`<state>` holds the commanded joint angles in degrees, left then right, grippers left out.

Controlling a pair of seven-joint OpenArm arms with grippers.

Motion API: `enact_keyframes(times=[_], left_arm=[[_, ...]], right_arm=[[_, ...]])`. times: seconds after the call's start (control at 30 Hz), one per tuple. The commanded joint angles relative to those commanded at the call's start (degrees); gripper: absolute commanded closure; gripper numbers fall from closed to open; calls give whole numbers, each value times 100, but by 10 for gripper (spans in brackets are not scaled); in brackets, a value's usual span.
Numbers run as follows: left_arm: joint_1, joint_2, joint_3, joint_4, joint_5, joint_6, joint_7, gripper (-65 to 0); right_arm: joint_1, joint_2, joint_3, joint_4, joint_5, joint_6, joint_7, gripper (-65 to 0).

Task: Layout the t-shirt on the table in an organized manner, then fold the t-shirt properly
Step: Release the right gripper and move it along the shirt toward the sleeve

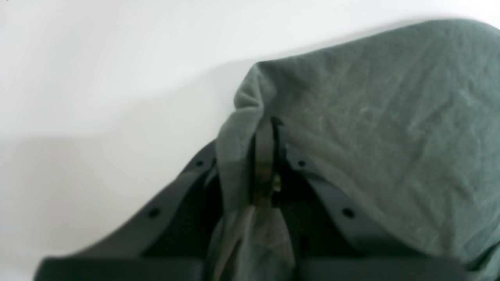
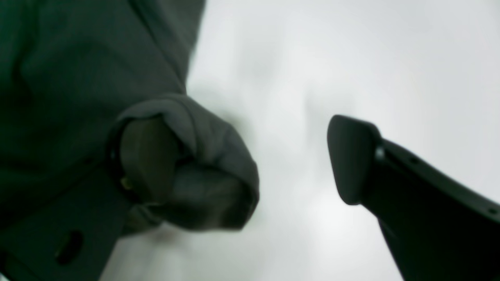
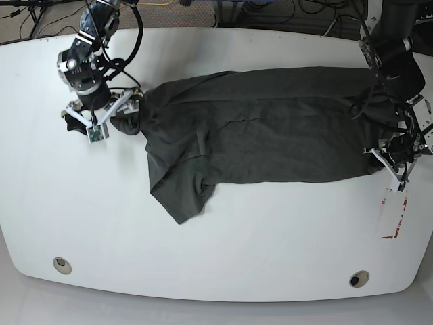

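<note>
The dark charcoal t-shirt [image 3: 270,135] lies spread across the middle of the white table [image 3: 237,257], with a bunched flap hanging toward the front left. My left gripper [image 3: 392,159] is at the shirt's right edge. In the left wrist view the gripper [image 1: 267,152] is shut, pinching a fold of the t-shirt [image 1: 390,117]. My right gripper [image 3: 98,120] is at the shirt's left end. In the right wrist view the gripper [image 2: 250,158] is open. The t-shirt [image 2: 78,58] drapes over its left finger, and its right finger [image 2: 351,160] is bare above the table.
Two round metal grommets [image 3: 61,265] [image 3: 358,278] sit near the table's front edge. A small red-outlined rectangle mark [image 3: 392,220] lies just in front of my left gripper. Cables lie beyond the table's far edge.
</note>
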<state>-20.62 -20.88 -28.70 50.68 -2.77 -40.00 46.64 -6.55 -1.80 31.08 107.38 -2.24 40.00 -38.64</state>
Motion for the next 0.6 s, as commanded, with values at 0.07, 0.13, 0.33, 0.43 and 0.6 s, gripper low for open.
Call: enact_keyframes(times=[0.07,0.13,0.33,0.43,0.6], left_arm=[[26,0,9,0,0,0,0,0],[35,0,9,0,0,0,0,0],[35,18,18,0,0,0,0,0],[35,18,18,0,0,0,0,0],[35,18,18,0,0,0,0,0]], right_arm=[[211,9,0,-114,0,0,-9,-580],[440,9,-18,-193,0,0,-114,-580],[809,9,-35,-167,9,0,-703,-580],[756,18,-35,-9,9,0,-853,-580],[158,18,-44,448,18,0,-932,-580]])
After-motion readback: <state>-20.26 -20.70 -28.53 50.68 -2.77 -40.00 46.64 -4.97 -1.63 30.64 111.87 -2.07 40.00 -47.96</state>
